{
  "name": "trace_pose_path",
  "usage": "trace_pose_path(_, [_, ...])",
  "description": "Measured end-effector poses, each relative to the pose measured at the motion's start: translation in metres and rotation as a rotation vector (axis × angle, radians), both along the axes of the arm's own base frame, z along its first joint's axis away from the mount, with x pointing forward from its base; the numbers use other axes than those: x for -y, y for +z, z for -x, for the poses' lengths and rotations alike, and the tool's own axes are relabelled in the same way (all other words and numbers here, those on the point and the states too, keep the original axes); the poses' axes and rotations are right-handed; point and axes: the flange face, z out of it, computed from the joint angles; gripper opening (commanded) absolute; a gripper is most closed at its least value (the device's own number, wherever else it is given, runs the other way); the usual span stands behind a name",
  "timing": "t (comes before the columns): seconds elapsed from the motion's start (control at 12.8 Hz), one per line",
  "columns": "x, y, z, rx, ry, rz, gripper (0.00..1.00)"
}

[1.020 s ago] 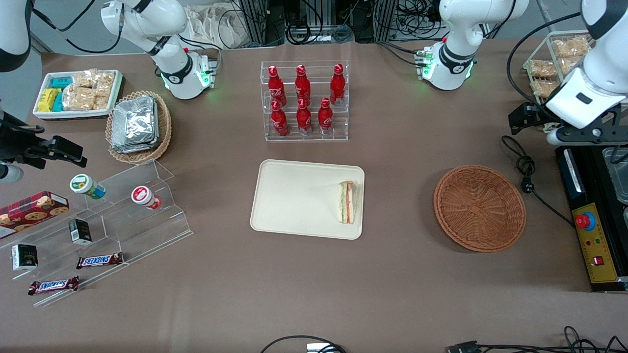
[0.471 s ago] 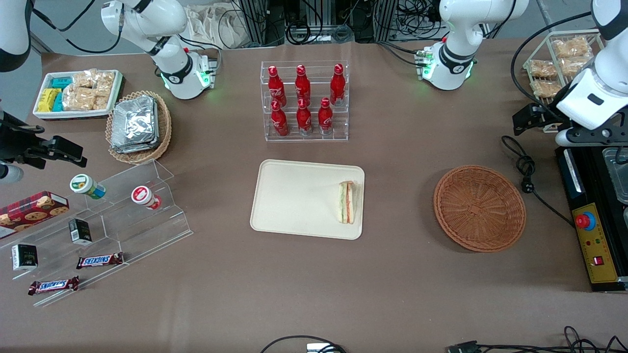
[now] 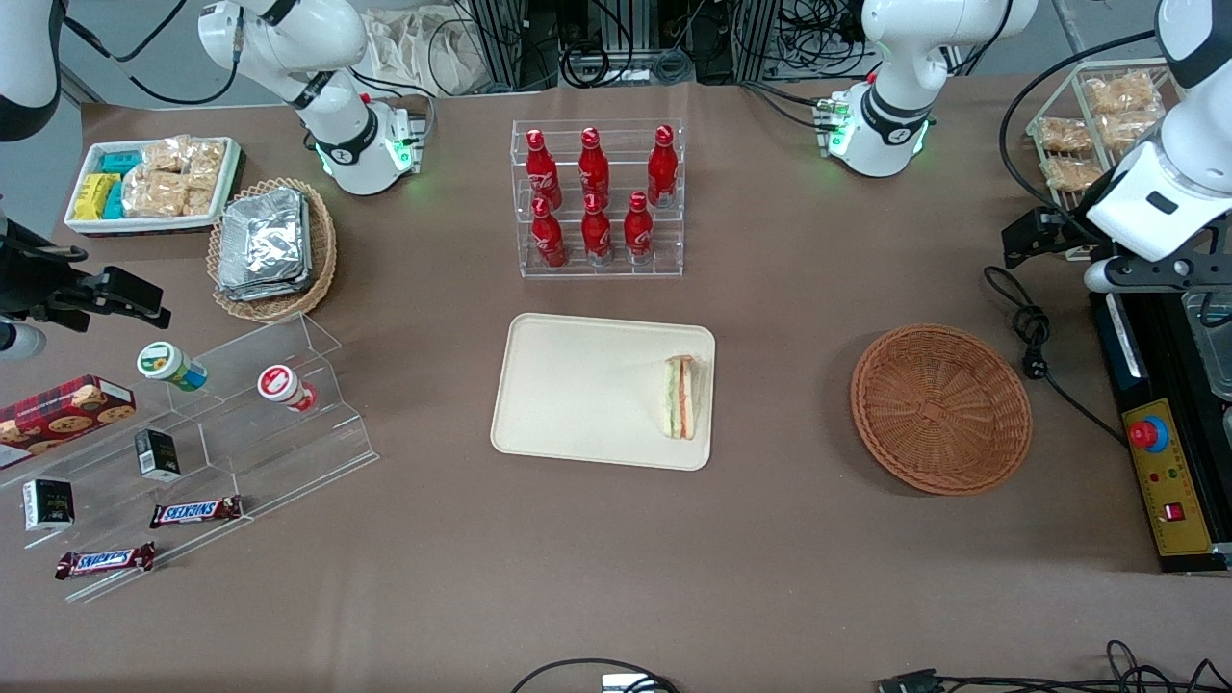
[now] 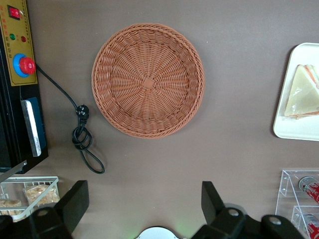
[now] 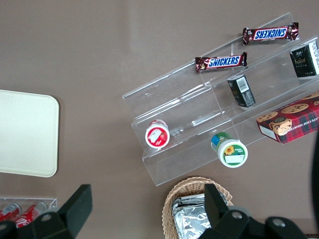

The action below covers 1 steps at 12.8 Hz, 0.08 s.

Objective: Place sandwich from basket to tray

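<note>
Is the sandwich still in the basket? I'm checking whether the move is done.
No: the basket holds nothing, the sandwich lies on the tray, and the open gripper hangs apart, above the table.

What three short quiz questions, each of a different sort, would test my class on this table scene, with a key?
1. True or false: the sandwich lies in the basket.
2. Multiple choice: the gripper is A) shut on the sandwich, B) open above the table near the basket, C) pressing on the tray.
3. Fill in: the sandwich sits at the tray's edge that is nearer the ____.

Key: 1. False, it lies on the tray and the basket holds nothing. 2. B, its jaws stand wide apart and hold nothing. 3. basket.
</note>
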Motion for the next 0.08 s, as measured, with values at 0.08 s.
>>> trace_pose_path(0.08, [0.0,0.0,0.0,0.0,0.0,0.0,1.0])
